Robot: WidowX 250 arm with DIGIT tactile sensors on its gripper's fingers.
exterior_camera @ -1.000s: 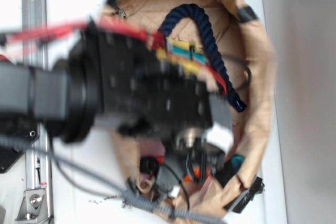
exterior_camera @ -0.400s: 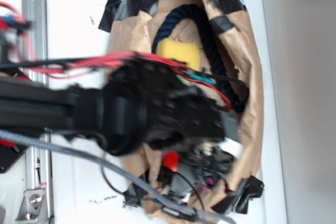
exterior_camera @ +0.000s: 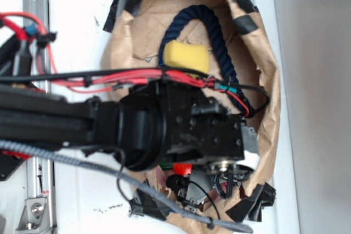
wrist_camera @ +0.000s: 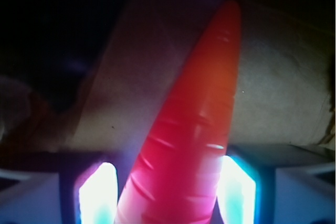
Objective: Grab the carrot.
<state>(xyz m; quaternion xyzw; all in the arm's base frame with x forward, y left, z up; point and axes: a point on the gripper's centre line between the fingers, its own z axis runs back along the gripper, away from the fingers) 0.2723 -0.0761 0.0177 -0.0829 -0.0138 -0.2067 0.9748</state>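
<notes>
While the arm hides the middle of the paper bowl (exterior_camera: 270, 108) in the exterior view, only a red-orange sliver of carrot (exterior_camera: 182, 169) shows beneath it. At the wrist, the gripper (wrist_camera: 167, 192) fingers (wrist_camera: 97, 192) pinch the carrot's (wrist_camera: 189, 145) thick end, its tip pointing away.

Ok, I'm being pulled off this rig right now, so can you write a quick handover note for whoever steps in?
Gripper: down inside the brown paper nest. In the wrist view the carrot runs between the two fingers, tip pointing away. Whether the jaws have closed on it cannot be told.
Things: the exterior view shows only a red-orange bit of the carrot under the arm. The yellow sponge and the dark blue rope lie farther back in the nest, clear of the gripper.
Done: gripper lined up around the carrot.
Left: confirm or finish the squeeze, then lift it.
</notes>
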